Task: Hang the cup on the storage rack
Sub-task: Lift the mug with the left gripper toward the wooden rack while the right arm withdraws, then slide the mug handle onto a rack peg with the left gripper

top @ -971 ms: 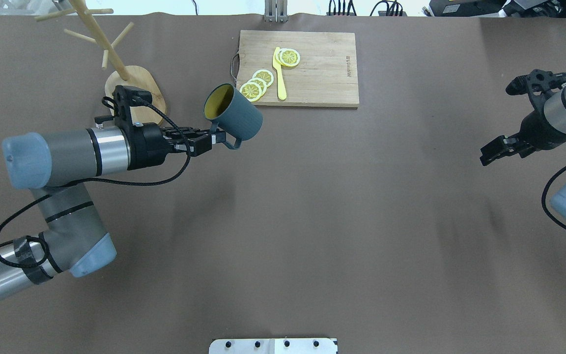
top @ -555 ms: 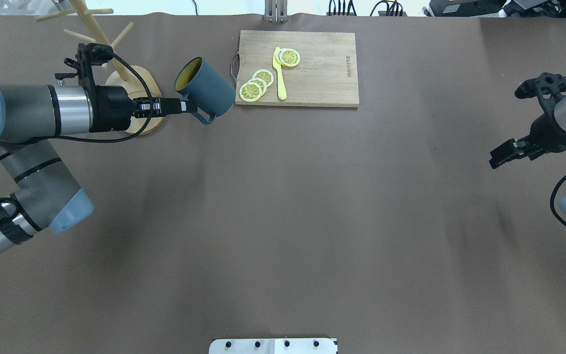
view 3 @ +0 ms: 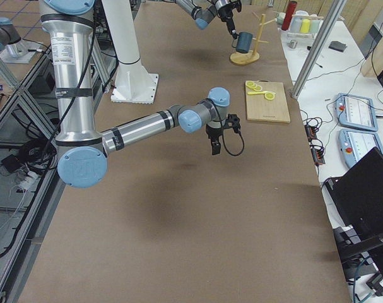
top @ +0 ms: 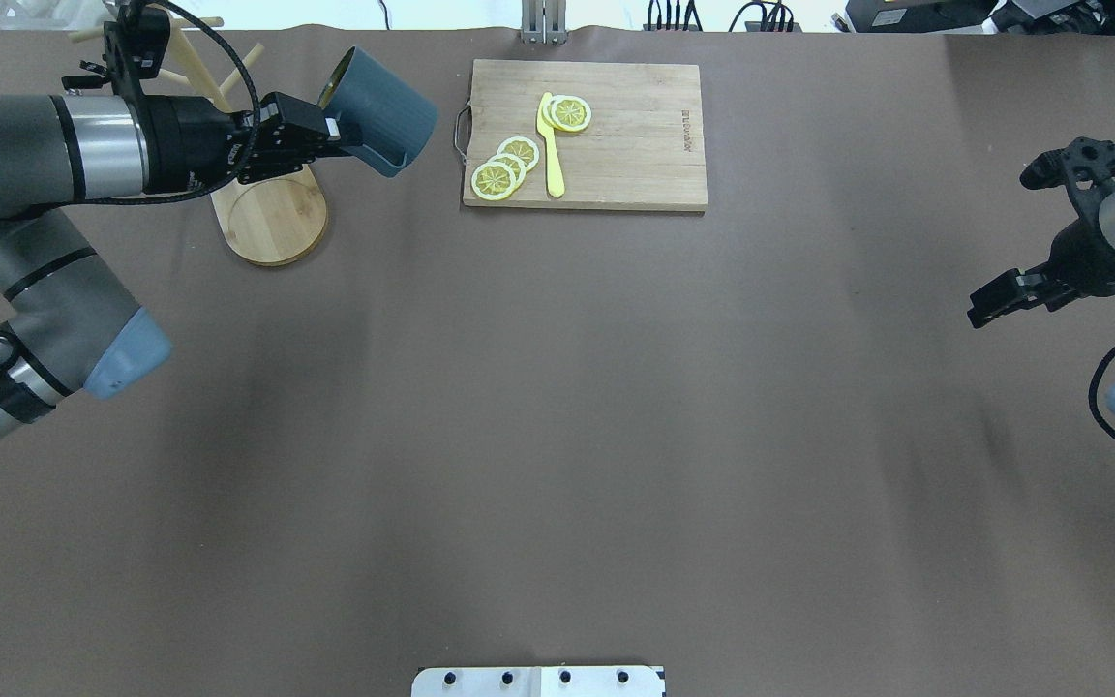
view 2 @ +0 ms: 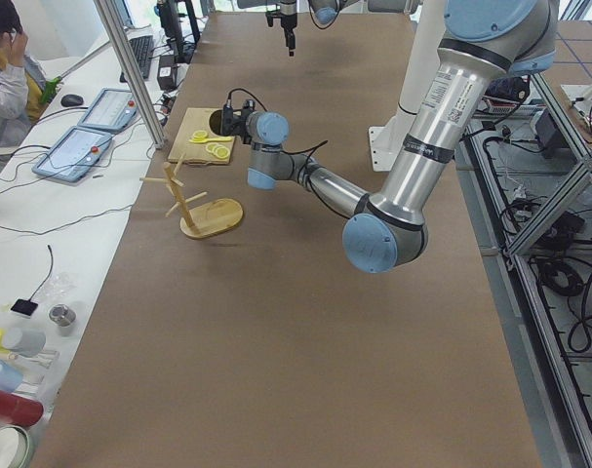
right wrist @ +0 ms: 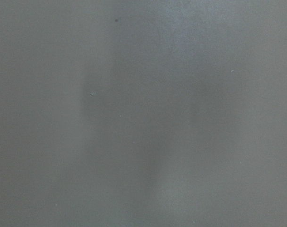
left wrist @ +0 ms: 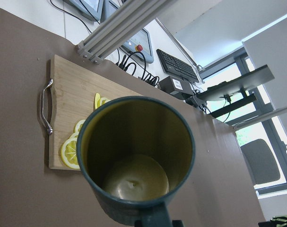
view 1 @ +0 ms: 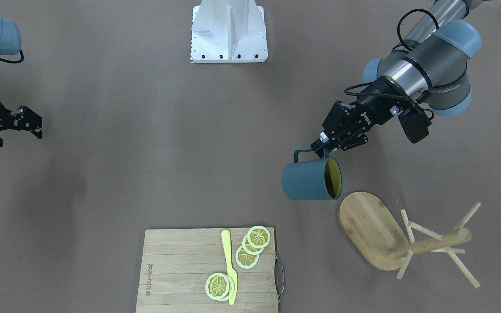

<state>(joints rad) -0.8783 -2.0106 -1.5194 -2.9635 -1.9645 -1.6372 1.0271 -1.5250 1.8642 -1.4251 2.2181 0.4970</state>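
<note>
The teal-blue cup (top: 385, 108) hangs tilted in the air, its yellow-olive mouth toward the rack. My left gripper (top: 333, 132) is shut on its loop handle. In the front-facing view the cup (view 1: 308, 179) lies sideways just off the rack's oval base (view 1: 365, 224), held by the left gripper (view 1: 322, 146). The bamboo storage rack (top: 272, 208) stands at the far left; my left wrist hides most of its post, and its pegs (top: 192, 56) show above it. The left wrist view looks into the cup (left wrist: 136, 158). My right gripper (top: 988, 305) is open and empty at the right edge.
A wooden cutting board (top: 635, 145) with lemon slices (top: 504, 166) and a yellow knife (top: 551, 145) lies right of the cup at the table's far side. A white mount plate (top: 538, 681) sits at the near edge.
My left arm has carried the cup up and to the far left, from beside the cutting board's corner to next to the rack's pegs. The right arm has shifted slightly.
</note>
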